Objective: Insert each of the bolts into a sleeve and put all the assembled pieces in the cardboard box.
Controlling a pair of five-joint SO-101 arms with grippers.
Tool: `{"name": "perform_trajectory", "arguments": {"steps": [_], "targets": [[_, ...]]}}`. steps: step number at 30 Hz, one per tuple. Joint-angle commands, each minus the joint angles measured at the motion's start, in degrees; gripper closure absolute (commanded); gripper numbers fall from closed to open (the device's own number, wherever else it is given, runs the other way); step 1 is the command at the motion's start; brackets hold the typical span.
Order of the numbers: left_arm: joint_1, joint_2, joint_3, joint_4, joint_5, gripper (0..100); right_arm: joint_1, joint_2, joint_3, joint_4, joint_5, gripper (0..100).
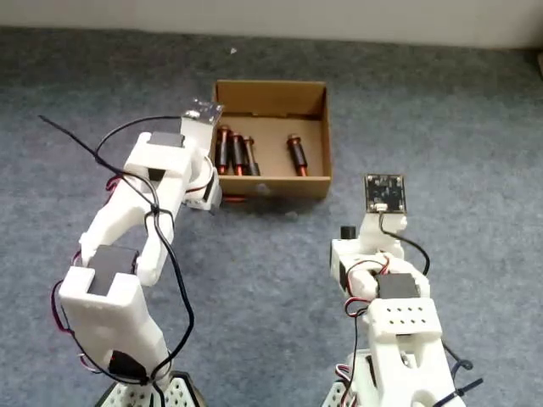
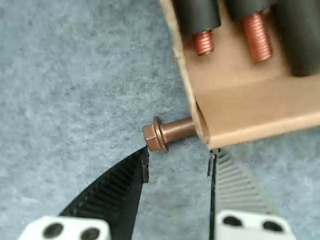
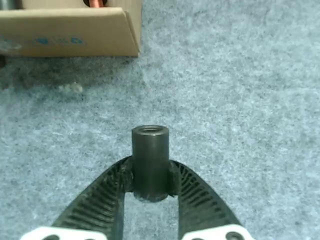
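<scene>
Mottled blue-grey across the carpet (image 1: 280, 280), plain tan-brown on the cardboard box (image 1: 271, 87) at the far middle, with faint blue print on its near wall. Coppery brown on the loose bolt (image 2: 167, 131) and on the threaded ends (image 2: 257, 42) inside the box, matt black on the sleeves (image 1: 233, 153) around them, dark grey-black on the sleeve (image 3: 150, 150) in the right gripper (image 3: 150, 169). White on the arms (image 1: 140, 212), with black motors (image 1: 110, 263) and black and red wires (image 1: 176, 280). Ribbed fingers (image 2: 115, 190) on the left gripper (image 2: 177, 164), one black, one grey.
</scene>
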Motion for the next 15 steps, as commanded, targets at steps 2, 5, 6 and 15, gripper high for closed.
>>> {"name": "perform_trajectory", "arguments": {"steps": [2, 5, 6, 15], "targets": [[0.0, -4.9, -2.2, -0.9, -10.6, 78, 0.4, -1.2, -0.4, -1.2, 1.7, 98.9], [0.0, -4.9, -1.9, -1.9, -17.3, 78, 0.4, -1.2, -0.4, -1.2, 1.8, 98.9], [0.0, -4.7, -1.7, -2.5, -19.0, 78, 0.4, -1.2, -0.4, -1.2, 1.8, 98.9], [0.0, 5.8, -6.0, -2.7, -25.5, 79, 0.3, -1.2, -0.3, -1.2, 1.8, 98.9]]}}
